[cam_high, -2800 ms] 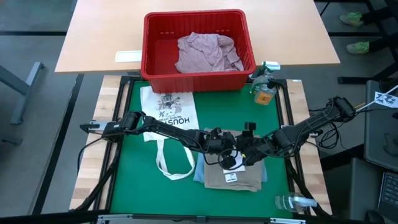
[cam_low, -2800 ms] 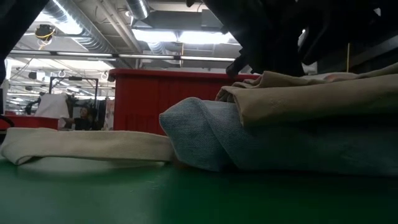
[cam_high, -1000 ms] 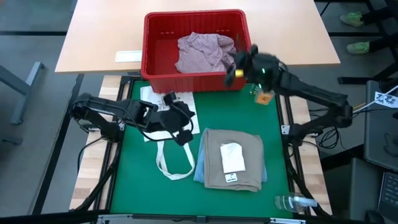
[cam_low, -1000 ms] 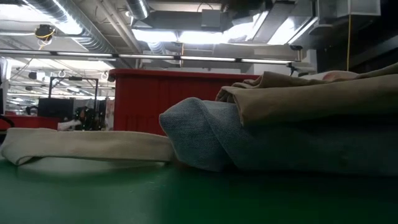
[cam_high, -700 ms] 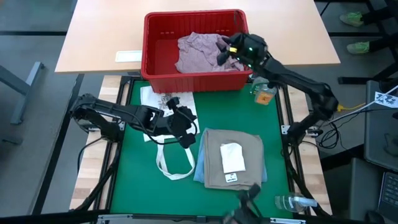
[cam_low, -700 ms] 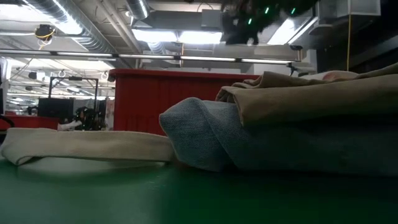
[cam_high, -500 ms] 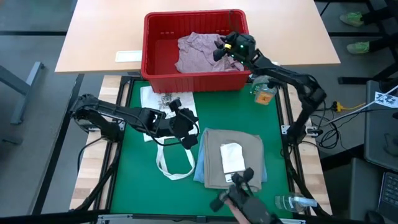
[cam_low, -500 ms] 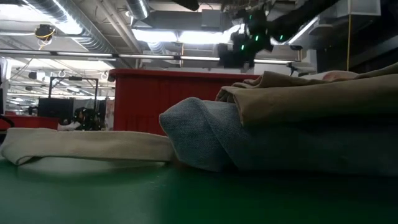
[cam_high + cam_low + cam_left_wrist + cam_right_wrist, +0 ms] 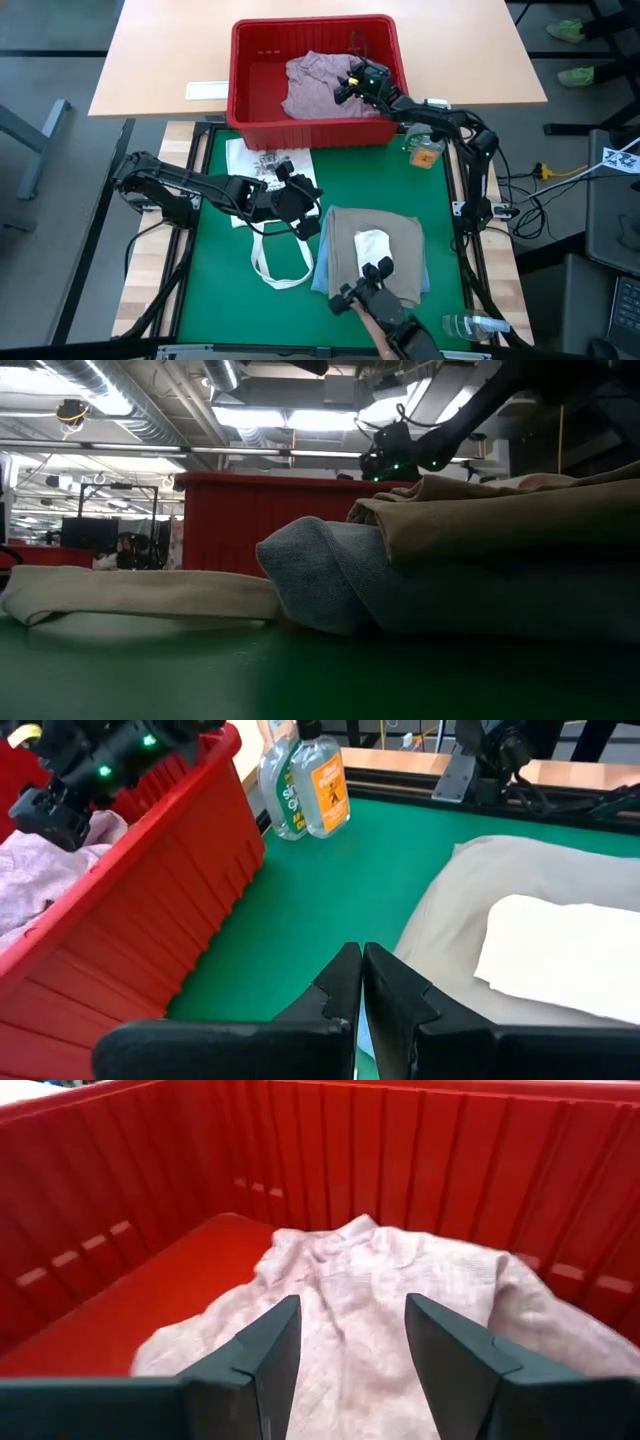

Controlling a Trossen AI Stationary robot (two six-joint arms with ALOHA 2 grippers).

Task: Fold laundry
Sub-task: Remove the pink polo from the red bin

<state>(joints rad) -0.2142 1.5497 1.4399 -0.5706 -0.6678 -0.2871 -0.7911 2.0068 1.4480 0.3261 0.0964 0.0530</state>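
Note:
A pale pink shirt (image 9: 320,85) lies crumpled on the floor of the red basket (image 9: 240,100) at the table's far side. My right gripper (image 9: 342,90) reaches into the basket from the right and stands open just above the shirt (image 9: 400,1280). A folded tan cloth (image 9: 350,240) with a white label lies on top of folded blue jeans (image 9: 320,580) on the green mat. My left gripper (image 9: 308,222) hovers shut beside the tan cloth's (image 9: 520,880) left edge.
A white printed tote bag (image 9: 265,165) with loose straps lies left of the folded pile. Bottles (image 9: 425,145) stand by the basket's right corner, and another bottle (image 9: 470,325) lies near the front right. A person's hand (image 9: 375,300) reaches in from the near edge over the tan cloth.
My right gripper has swung from over the folded pile up and away into the basket, toward the pink shirt, staying open. My left gripper has risen beside the folded pile. A hand has come in from the near edge onto the tan cloth.

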